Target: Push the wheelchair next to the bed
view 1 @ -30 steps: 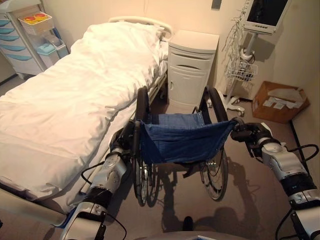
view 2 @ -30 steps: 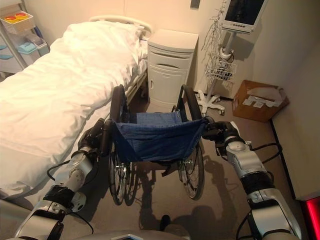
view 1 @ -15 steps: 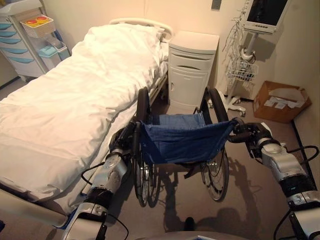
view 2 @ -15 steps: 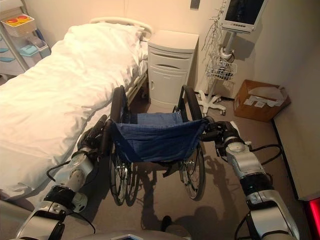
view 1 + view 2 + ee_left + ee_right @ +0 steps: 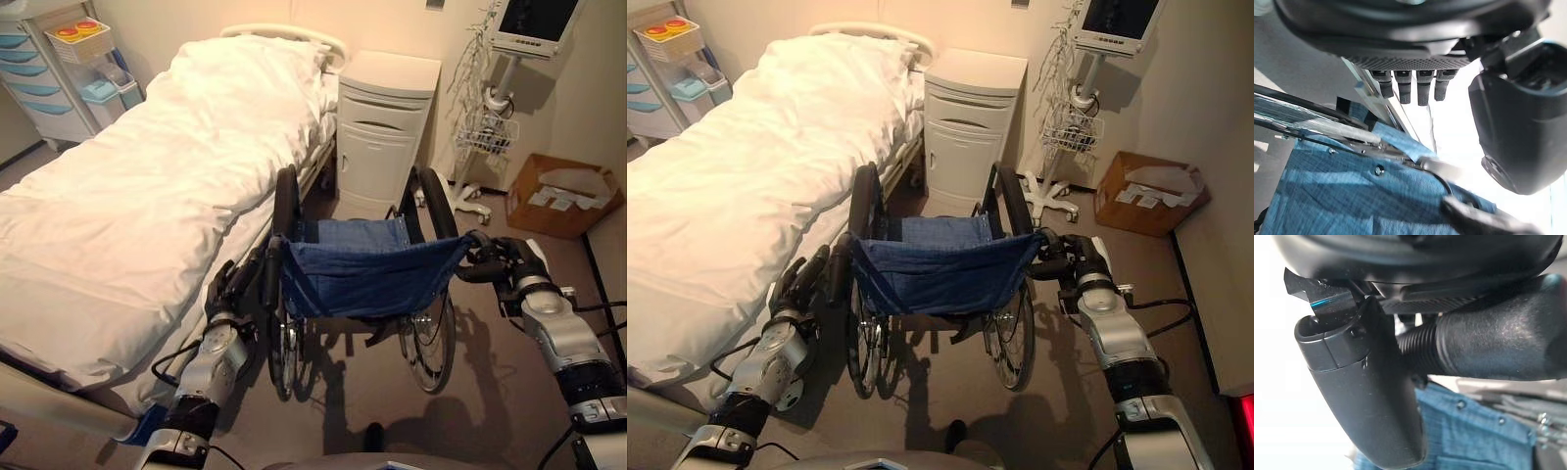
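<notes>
The wheelchair (image 5: 362, 274), with a blue denim back and black wheels, stands beside the right side of the white bed (image 5: 147, 196), facing the nightstand. My left hand (image 5: 223, 294) is just behind and below the chair's left push handle (image 5: 266, 269), between chair and bed. Its fingers (image 5: 1410, 88) are straight, its thumb stands apart, and it holds nothing. My right hand (image 5: 509, 262) is opening at the black ribbed right push handle (image 5: 1488, 345), with the thumb (image 5: 1371, 396) apart.
A white nightstand (image 5: 387, 127) stands straight ahead of the wheelchair at the bed's head. A monitor stand with a wire basket (image 5: 490, 132) and a cardboard box (image 5: 566, 191) are at the right, near the wall. A drawer cart (image 5: 49, 78) is beyond the bed.
My left hand has come off the left push handle and dropped back with its fingers straight. The right hand is opening at its handle. The camera has shifted slightly.
</notes>
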Available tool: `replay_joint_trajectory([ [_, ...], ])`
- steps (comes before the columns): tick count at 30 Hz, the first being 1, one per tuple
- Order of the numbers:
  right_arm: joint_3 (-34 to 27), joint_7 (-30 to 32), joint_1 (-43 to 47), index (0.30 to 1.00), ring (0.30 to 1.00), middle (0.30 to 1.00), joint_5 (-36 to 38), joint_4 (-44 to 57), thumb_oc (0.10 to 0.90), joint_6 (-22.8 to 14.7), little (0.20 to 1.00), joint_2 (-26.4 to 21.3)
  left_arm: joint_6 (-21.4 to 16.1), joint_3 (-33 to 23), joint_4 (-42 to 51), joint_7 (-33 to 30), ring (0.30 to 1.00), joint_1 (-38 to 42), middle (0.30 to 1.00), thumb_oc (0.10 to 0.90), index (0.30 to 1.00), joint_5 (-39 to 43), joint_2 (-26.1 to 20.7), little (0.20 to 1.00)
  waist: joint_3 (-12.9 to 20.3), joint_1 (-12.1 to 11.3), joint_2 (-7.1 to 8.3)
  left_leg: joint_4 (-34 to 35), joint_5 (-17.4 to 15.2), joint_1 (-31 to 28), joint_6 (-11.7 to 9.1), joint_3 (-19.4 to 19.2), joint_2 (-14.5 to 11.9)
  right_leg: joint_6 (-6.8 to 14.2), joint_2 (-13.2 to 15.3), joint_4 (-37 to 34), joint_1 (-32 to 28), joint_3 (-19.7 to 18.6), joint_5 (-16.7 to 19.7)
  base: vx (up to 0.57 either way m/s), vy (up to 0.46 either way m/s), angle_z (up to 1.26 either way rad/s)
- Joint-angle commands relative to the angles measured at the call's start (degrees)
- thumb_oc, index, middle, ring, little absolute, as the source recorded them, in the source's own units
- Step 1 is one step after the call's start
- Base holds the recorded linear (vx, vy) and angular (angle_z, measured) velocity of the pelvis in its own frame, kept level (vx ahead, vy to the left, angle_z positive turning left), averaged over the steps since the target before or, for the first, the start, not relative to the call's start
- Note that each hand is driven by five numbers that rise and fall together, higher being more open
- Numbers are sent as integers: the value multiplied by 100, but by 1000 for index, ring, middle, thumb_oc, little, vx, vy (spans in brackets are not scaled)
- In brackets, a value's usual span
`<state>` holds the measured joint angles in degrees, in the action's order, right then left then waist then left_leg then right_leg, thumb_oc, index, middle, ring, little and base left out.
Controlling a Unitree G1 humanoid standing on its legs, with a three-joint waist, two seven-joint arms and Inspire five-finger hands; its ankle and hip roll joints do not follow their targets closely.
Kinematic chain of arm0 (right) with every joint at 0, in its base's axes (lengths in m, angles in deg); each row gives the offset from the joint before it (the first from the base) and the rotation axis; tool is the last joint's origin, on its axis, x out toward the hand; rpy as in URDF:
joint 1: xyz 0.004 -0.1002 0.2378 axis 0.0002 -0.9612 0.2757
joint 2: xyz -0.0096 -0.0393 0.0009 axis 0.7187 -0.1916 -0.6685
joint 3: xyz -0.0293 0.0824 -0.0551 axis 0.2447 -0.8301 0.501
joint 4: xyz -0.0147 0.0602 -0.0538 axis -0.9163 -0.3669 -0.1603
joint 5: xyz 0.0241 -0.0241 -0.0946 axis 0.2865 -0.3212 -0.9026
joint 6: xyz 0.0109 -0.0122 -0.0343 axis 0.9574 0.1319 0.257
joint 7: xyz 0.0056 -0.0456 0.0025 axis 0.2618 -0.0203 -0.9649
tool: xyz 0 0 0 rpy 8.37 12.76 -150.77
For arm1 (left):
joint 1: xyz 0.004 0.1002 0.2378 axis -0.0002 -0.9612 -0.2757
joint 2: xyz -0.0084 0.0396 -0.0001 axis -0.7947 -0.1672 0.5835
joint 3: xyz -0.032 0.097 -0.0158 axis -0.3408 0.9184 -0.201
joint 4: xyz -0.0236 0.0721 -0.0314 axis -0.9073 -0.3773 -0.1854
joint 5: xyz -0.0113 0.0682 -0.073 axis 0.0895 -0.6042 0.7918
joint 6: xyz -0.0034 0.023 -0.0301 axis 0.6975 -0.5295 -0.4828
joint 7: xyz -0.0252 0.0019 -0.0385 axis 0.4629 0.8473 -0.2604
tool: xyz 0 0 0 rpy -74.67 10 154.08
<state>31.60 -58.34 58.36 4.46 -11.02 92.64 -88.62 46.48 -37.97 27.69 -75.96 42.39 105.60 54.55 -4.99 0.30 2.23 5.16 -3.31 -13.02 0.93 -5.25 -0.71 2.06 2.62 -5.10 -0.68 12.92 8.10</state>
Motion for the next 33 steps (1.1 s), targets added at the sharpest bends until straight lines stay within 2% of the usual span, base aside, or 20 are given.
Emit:
replay_joint_trajectory([
  [1,-261,687,35,900,900,900,416,-204,800,-676,900,389,-836,-98,746,200,900,322,900,800,900,-132,-141,900,58,-263,-7,-70,267,454,69,-303,425,332,3,66,-640,53,-425,0,0,0],
  [5,-289,1112,102,900,900,900,233,-317,800,-499,900,324,-861,-21,682,254,900,259,900,800,900,-271,-171,900,46,-292,1,-77,253,451,79,-303,427,329,-2,70,-644,37,-432,0,0,0],
  [9,-216,1496,201,900,900,900,-275,-402,800,-343,900,234,-834,50,631,279,900,258,900,800,900,-391,-222,900,45,-315,0,-84,251,460,96,-261,442,317,-17,73,-638,-13,-432,0,0,0],
  [11,-193,1627,167,900,900,900,-684,-414,800,-365,900,205,-829,67,596,277,900,212,900,800,900,-377,-225,900,47,-323,-5,-89,246,460,106,-245,447,318,-17,74,-637,-40,-430,0,0,0],
  [21,-253,2453,-121,900,900,900,-995,-249,800,-407,900,369,-901,14,380,330,900,-14,900,800,900,-398,-152,900,28,-303,-25,-98,217,440,151,-224,455,306,-28,98,-635,-128,-441,0,0,0],
  [22,-298,2684,-194,900,900,900,-1293,-219,800,-438,900,432,-931,-1,329,365,900,-74,900,800,900,-383,-134,900,27,-294,-42,-96,211,436,162,-220,460,302,-35,98,-633,-158,-443,0,0,0],
  [26,-398,2886,-331,900,900,900,-1464,-103,800,-473,900,437,-967,-44,242,427,900,-176,900,800,900,-429,-104,900,20,-271,-57,-95,204,429,175,-226,458,303,-41,113,-617,-202,-442,0,0,0],
  [30,-588,2668,-507,900,900,900,-1183,186,800,-869,900,464,-958,-163,156,476,900,-290,900,800,900,-512,-116,900,9,-226,-65,-83,197,431,186,-234,459,311,-48,138,-581,-241,-447,0,0,0],
  [33,-758,1923,-578,900,900,900,9,386,800,-1516,900,551,-1023,-259,-35,552,900,-334,900,800,900,-604,-102,900,5,-180,-52,-80,195,435,180,-276,450,321,-40,151,-559,-238,-448,0,0,0],
])
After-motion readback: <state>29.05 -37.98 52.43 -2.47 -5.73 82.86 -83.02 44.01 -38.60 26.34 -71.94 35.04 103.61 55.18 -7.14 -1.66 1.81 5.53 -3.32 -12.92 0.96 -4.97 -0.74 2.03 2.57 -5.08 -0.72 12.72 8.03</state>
